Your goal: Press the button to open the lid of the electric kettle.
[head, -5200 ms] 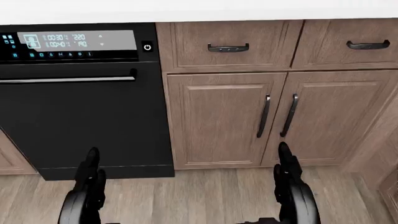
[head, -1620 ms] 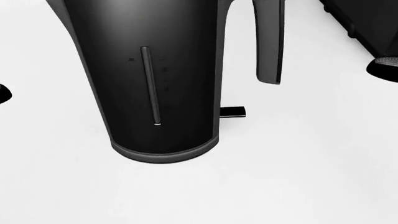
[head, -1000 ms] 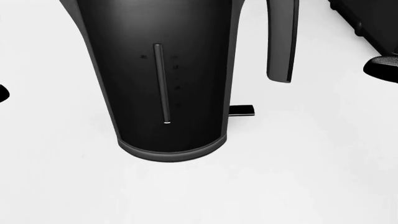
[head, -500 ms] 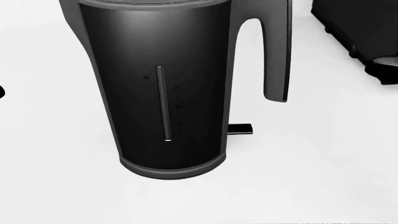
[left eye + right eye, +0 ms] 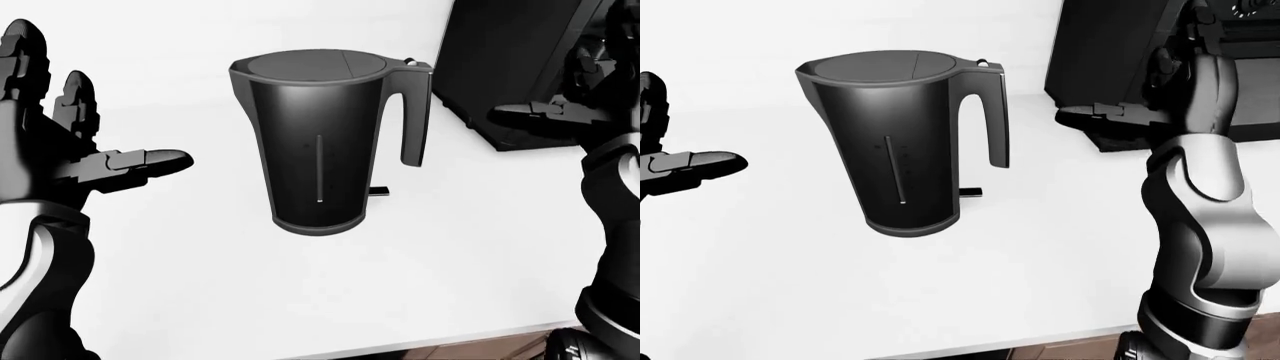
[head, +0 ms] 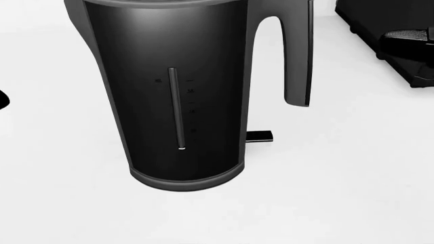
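A black electric kettle (image 5: 320, 142) stands upright on the white counter (image 5: 300, 300). Its grey lid (image 5: 315, 64) is down. A small button (image 5: 410, 61) sits at the top of the handle (image 5: 415, 120), which points to the view's right. My left hand (image 5: 100, 112) is open, raised to the left of the kettle and apart from it. My right hand (image 5: 1115, 90) is open, raised to the right of the handle at about lid height, not touching it. The head view shows the kettle's body (image 6: 176, 101) close up.
A large black appliance (image 5: 510, 60) stands on the counter behind my right hand. A small black tab (image 6: 260, 136) sticks out at the kettle's base. The counter's near edge (image 5: 420, 346) runs along the bottom of the left-eye view.
The head camera has swung up from the cabinets and oven to the counter. Over the last second the kettle slid lower in the picture, and my right hand's dark shape rose at the right edge.
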{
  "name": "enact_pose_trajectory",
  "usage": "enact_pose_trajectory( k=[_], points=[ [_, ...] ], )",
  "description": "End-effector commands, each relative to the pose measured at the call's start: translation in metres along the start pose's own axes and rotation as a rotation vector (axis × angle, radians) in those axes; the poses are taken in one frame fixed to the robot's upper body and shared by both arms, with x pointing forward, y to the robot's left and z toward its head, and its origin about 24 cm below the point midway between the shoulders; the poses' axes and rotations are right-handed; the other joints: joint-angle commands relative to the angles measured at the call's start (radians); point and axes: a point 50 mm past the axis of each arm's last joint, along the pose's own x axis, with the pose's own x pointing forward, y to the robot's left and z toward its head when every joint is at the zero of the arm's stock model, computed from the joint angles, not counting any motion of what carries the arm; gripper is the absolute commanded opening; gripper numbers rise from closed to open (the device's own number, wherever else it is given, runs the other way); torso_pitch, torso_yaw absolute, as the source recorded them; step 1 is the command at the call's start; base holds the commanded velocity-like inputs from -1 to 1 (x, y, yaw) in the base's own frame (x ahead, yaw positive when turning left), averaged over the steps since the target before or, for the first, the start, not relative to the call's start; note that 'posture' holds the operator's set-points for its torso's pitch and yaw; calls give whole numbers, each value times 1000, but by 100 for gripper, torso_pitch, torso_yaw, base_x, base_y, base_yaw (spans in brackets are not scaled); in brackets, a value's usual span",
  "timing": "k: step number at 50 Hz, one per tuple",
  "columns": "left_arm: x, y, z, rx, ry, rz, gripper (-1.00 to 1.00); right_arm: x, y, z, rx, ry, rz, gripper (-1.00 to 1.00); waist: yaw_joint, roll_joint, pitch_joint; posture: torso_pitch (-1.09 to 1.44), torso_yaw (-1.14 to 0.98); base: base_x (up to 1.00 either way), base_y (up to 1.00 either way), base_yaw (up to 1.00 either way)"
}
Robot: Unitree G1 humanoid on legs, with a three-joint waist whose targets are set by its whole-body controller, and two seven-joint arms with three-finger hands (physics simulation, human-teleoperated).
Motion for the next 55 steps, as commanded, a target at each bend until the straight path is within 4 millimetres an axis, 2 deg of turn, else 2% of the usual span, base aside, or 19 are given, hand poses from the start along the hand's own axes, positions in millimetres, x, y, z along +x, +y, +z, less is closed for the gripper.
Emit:
enact_pose_trajectory(
  k=[1, 26, 36, 55],
  points=[
    [-1, 0, 14, 3, -76, -1, 100, 1, 3, 19, -3, -78, -5, 100, 1, 0, -17, -15, 0, 0, 0, 0],
    [0, 0, 15, -1, -79, 3, 100, 25, 23, 55, 32, -104, -12, 100, 1, 9, -12, -15, 0, 0, 0, 0],
    [0, 0, 16, 0, -80, 4, 100, 32, 36, 64, 17, -113, 16, 100, 0, 12, -8, -15, 0, 0, 0, 0],
    [0, -1, 16, -2, -80, 1, 100, 44, 61, 67, -5, -136, 69, 100, -3, 21, -6, -15, 0, 0, 0, 0]
  ],
)
